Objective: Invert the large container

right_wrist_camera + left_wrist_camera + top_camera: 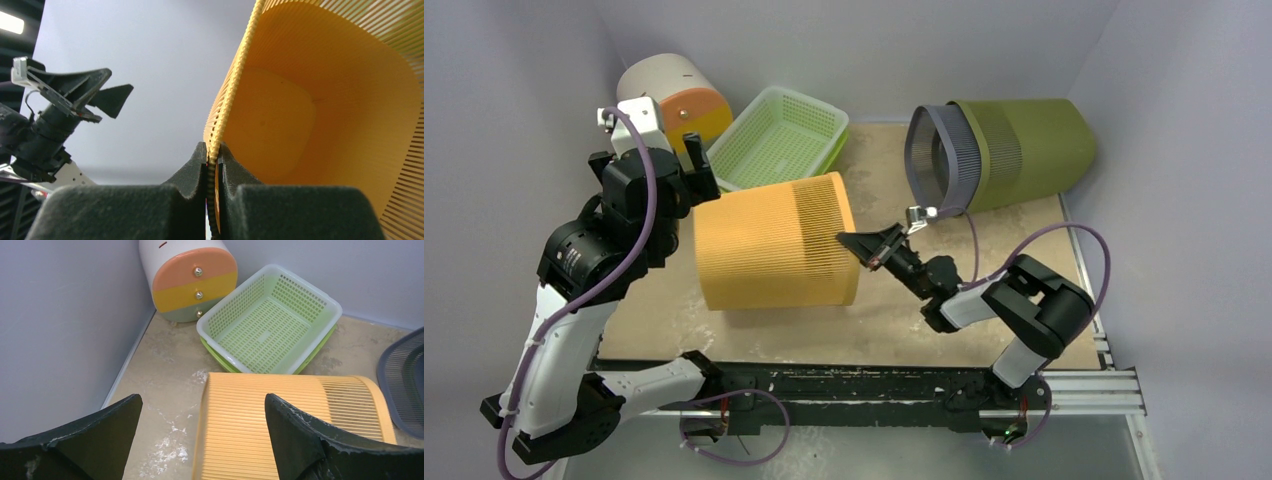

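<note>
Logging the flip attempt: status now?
Right jaws shut on orange bin rim. Left jaws open, off the bin. Bin on its side, not yet flipped. Green basket close behind.

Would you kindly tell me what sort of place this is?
Likely a lab test booth: plain grey walls enclose a scuffed tabletop, with an orange bin and green basket as props.

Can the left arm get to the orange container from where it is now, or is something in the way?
Probably yes. The left gripper is open just beside the orange container at its closed end, with nothing between them. The right gripper grips the rim at the other end.
</note>
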Available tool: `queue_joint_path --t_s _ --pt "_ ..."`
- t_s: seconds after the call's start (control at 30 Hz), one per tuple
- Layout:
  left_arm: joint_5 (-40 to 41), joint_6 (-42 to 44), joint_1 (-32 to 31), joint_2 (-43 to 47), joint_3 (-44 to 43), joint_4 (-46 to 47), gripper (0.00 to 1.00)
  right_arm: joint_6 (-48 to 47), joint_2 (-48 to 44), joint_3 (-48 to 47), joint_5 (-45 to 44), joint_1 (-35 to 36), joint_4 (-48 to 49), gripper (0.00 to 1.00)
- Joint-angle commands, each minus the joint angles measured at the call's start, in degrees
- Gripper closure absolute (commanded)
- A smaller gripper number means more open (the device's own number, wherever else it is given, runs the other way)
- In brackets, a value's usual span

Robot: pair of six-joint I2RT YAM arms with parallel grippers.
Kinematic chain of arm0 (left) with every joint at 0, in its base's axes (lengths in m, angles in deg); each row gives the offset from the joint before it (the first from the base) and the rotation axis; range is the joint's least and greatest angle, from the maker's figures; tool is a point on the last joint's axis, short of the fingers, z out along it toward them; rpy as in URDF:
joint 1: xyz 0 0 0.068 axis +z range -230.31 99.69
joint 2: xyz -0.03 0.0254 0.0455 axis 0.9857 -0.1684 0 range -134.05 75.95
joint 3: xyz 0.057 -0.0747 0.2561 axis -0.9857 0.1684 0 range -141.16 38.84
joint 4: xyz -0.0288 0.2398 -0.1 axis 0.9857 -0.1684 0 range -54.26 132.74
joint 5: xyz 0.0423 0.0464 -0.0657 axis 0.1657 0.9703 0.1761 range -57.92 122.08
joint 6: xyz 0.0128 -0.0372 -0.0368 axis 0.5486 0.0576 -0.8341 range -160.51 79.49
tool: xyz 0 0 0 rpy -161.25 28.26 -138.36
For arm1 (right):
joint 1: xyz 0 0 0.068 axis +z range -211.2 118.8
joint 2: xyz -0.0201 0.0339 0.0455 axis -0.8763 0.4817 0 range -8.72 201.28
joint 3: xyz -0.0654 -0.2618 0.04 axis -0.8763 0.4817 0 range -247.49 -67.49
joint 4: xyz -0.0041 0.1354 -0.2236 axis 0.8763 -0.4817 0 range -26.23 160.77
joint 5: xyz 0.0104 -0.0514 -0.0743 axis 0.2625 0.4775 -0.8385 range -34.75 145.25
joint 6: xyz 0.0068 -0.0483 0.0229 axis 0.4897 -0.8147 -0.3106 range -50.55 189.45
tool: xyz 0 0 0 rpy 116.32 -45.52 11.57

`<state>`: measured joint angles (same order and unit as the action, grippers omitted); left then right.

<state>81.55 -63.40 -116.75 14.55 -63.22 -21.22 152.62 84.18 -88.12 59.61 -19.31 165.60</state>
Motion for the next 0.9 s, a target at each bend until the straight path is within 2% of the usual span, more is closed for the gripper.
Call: queue_joint_path --t_s 0.0,0.13,0.27,0.37,0.6,0.87 --pt "1.5 1.02 -0.1 1.66 0.53 0.66 0.11 2.12 1.39 8.45 -3.79 -5.54 22.47 1.0" --pt "1.64 0.89 -0.1 2.28 1.65 0.71 0.11 2.53 2.67 12.06 -1.98 -8.09 22.45 1.0" --pt "1.7 0.92 -0.07 1.91 1.14 0.49 0.11 0.11 1.0 6.65 2.56 -7.55 22.27 1.0" --pt "1.18 0.88 -0.12 1.49 0.32 0.45 0.11 0.98 1.79 5.22 1.14 -7.72 21.83 1.0" --pt "1.46 1.19 -0.12 1.22 0.72 0.5 0.11 1.33 0.9 13.93 -1.38 -12.25 21.81 1.0" --pt "0.55 0.68 -0.16 1.05 2.13 0.92 0.11 0.22 -0.79 19.79 2.32 -20.15 20.7 1.0"
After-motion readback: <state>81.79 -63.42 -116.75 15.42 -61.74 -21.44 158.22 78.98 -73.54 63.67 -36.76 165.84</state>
